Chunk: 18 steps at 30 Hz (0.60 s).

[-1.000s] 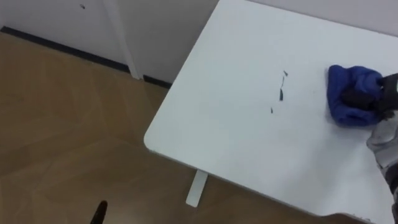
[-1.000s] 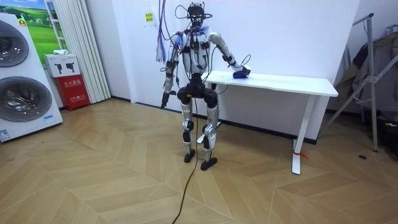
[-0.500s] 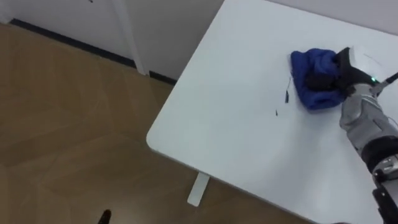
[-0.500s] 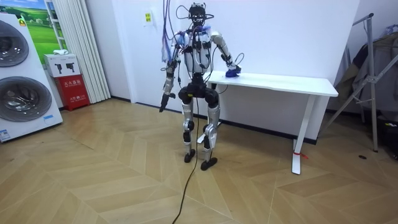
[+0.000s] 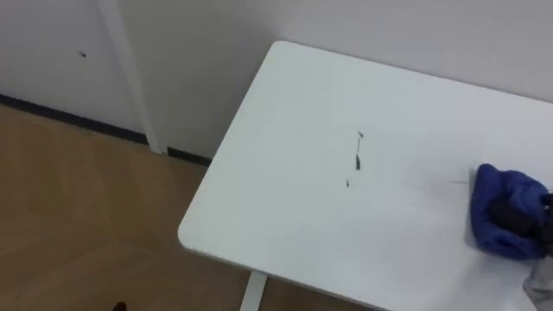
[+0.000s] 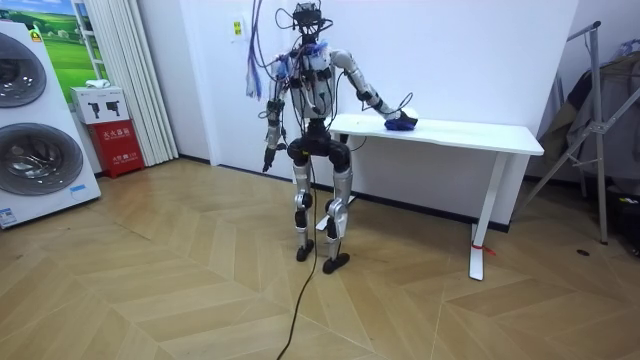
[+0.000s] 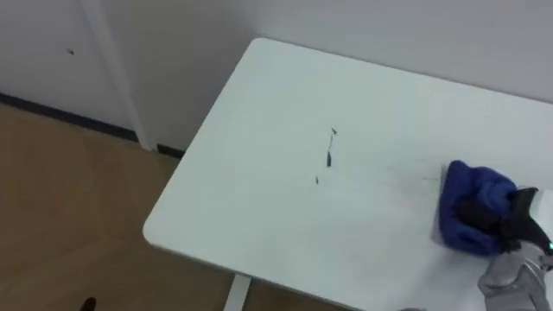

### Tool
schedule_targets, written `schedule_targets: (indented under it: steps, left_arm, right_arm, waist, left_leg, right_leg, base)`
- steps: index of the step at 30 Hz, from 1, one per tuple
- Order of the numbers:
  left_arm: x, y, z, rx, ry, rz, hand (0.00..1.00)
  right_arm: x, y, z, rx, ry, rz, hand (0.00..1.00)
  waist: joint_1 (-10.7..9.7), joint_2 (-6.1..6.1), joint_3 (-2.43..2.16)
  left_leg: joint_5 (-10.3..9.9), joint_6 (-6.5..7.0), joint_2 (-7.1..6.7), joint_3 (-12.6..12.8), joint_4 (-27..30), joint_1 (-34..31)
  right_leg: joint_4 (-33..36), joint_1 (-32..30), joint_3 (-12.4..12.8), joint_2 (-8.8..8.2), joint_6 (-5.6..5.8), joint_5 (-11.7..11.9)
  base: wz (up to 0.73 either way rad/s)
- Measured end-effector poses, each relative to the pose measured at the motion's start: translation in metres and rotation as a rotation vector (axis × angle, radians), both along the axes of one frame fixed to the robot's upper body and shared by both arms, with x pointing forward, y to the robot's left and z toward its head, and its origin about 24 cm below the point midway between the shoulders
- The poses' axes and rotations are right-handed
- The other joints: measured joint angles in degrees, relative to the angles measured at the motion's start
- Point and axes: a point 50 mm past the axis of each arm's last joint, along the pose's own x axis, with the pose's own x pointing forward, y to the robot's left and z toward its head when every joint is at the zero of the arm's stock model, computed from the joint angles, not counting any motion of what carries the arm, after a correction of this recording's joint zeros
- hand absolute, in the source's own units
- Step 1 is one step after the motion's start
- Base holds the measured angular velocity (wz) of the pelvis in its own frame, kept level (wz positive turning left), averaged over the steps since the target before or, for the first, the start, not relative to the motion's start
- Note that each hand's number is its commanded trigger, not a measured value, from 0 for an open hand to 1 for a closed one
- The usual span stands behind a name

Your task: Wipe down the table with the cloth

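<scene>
Right, left eye view first: the white table [image 5: 285,199] fills the middle, its rounded corner jutting over the wood floor [image 5: 78,225]. A few small dark marks [image 5: 356,160] sit mid-top. Well to their right lies the bunched blue cloth [image 5: 499,216], flat on the tabletop near the view's right edge, with the right hand [image 5: 529,218] on it, dark fingers sunk into the folds.

Over to the right eye view: same corner, and the hand is clearer here. Its fingers seem curled into the cloth, clamped on it, with the grey wrist trailing off to the lower right.

Now the room view: the robot stands upright at the table's end on the room view's left, right arm stretched out over the top to the cloth. The left hand [image 6: 267,158] hangs by its side; it's too small here to say whether it's apart or closed. A washing machine [image 6: 35,120] stands at the far left, a red box [image 6: 118,140] beside it.
</scene>
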Motion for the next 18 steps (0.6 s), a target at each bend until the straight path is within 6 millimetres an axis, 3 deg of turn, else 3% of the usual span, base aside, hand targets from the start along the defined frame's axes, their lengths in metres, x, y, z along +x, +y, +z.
schedule_targets:
  steps: [3, 4, 5, 6, 8, 9, 10, 11, 12, 13, 14, 15, 16, 18]
  left_arm:
    - [0.001, -0.011, -0.004, -0.02, 0.017, -0.036, 0.0]
    - [0.0, -0.012, -0.005, -0.022, 0.022, -0.038, 0.0]
    - [-0.002, -0.013, -0.007, -0.019, 0.045, -0.05, 0.0]
    - [-0.001, -0.014, -0.008, -0.02, 0.053, -0.053, 0.0]
    - [0.014, -0.018, -0.009, -0.027, 0.038, -0.073, 0.0]
    - [0.017, -0.019, -0.009, -0.03, 0.031, -0.079, 0.0]
    - [0.018, -0.022, -0.009, -0.037, 0.026, -0.082, 0.0]
    - [0.023, -0.022, -0.008, -0.034, 0.015, -0.094, 0.0]
    - [0.022, -0.02, -0.008, -0.029, 0.018, -0.094, 0.0]
    - [0.021, -0.017, -0.007, -0.016, 0.026, -0.094, 0.0]
    - [0.02, -0.013, -0.006, -0.007, 0.027, -0.089, 0.0]
    - [0.018, -0.012, -0.006, -0.003, 0.029, -0.082, 0.0]
    - [0.018, -0.007, -0.005, 0.01, 0.026, -0.063, 0.0]
    - [0.022, 0.004, 0.0, 0.04, 0.016, -0.067, 0.0]
  right_arm:
    - [0.035, 0.029, 0.013, -0.044, 0.009, 0.136, 1.0]
    - [0.051, 0.053, 0.016, -0.063, 0.013, 0.236, 1.0]
    - [0.069, 0.08, 0.02, -0.071, 0.009, 0.338, 1.0]
    - [0.077, 0.094, 0.023, -0.072, 0.005, 0.388, 1.0]
    - [0.107, 0.141, 0.043, -0.108, -0.041, 0.572, 1.0]
    - [0.111, 0.146, 0.047, -0.119, -0.048, 0.592, 1.0]
    - [0.116, 0.151, 0.053, -0.145, -0.058, 0.625, 1.0]
    - [0.118, 0.151, 0.054, -0.168, -0.053, 0.635, 1.0]
    - [0.117, 0.15, 0.052, -0.168, -0.043, 0.629, 1.0]
    - [0.114, 0.143, 0.045, -0.168, -0.016, 0.599, 1.0]
    - [0.109, 0.134, 0.038, -0.16, 0.001, 0.552, 1.0]
    - [0.108, 0.132, 0.037, -0.157, -0.012, 0.535, 1.0]
    - [0.105, 0.129, 0.035, -0.168, -0.028, 0.52, 1.0]
    - [0.096, 0.121, 0.029, -0.16, -0.068, 0.476, 1.0]
  waist:
    - [2.1, 0.78, 0.34]
    - [2.9, 0.85, 0.44]
    - [4.1, 0.81, 0.83]
    - [4.9, 0.66, 1.09]
    - [7.7, -0.04, 2.84]
    - [8.5, -0.13, 2.83]
    - [11.2, 0.51, 2.97]
    - [13.1, 0.64, 3.0]
    - [13.5, 0.45, 2.87]
    - [13.8, 0.46, 2.88]
    - [14.7, 0.05, 2.57]
    - [14.9, 0.19, 2.56]
    - [14.7, 0.24, 2.54]
    - [13.5, 0.07, 2.33]
  left_leg:
    - [-0.2, -0.21, 0.96, 3.9, 0.0, 0.8]
    - [-0.3, -0.44, 1.37, 4.9, 0.1, 0.9]
    - [-0.4, -0.73, 1.8, 6.2, 0.5, 1.3]
    - [-0.5, -0.84, 1.93, 6.8, 0.9, 1.4]
    - [-1.9, -0.83, 2.48, 7.7, 4.7, -0.9]
    - [-2.2, -0.83, 2.91, 7.9, 5.6, -1.7]
    - [-2.9, -0.84, 4.14, 8.0, 7.8, -3.3]
    - [-3.4, -0.94, 4.61, 7.9, 9.6, -4.6]
    - [-3.6, -1.0, 4.63, 7.9, 10.2, -5.0]
    - [-3.8, -1.21, 4.85, 8.0, 11.2, -5.5]
    - [-3.9, -1.67, 5.43, 8.0, 12.0, -6.1]
    - [-4.1, -2.03, 6.12, 7.9, 12.8, -6.6]
    - [-4.6, -3.04, 7.67, 7.0, 14.6, -8.1]
    - [-5.0, -5.08, 10.21, 3.7, 17.4, -10.9]
  right_leg:
    - [1.5, -1.5, 1.3, -0.03, -0.53, -0.2]
    - [2.9, -2.5, 1.6, -0.04, -1.04, -0.6]
    - [5.0, -3.7, 1.0, -0.46, -1.67, -1.2]
    - [6.5, -4.6, 0.3, -1.13, -1.94, -1.8]
    - [14.0, -8.7, -4.0, -3.97, -2.72, -4.6]
    - [15.6, -10.0, -4.1, -4.33, -2.59, -4.8]
    - [20.1, -12.0, -4.3, -4.88, -1.93, -4.7]
    - [26.5, -13.9, -5.0, -7.77, -0.76, -5.7]
    - [29.6, -14.5, -5.3, -10.1, -0.05, -6.3]
    - [33.9, -14.4, -5.1, -14.8, 0.43, -7.5]
    - [35.3, -14.2, -4.2, -18.98, 0.52, -7.6]
    - [35.1, -14.0, -3.9, -20.48, 0.74, -7.4]
    - [32.9, -13.4, -3.5, -22.72, 1.59, -6.5]
    - [25.8, -11.2, -2.3, -23.4, 2.66, -4.1]
  base:
    - [-0.73]
    - [-0.59]
    - [-0.56]
    - [-0.42]
    - [-0.1]
    - [0.0]
    - [0.06]
    - [0.2]
    - [0.58]
    - [0.69]
    - [0.58]
    - [0.26]
    - [0.25]
    - [0.46]
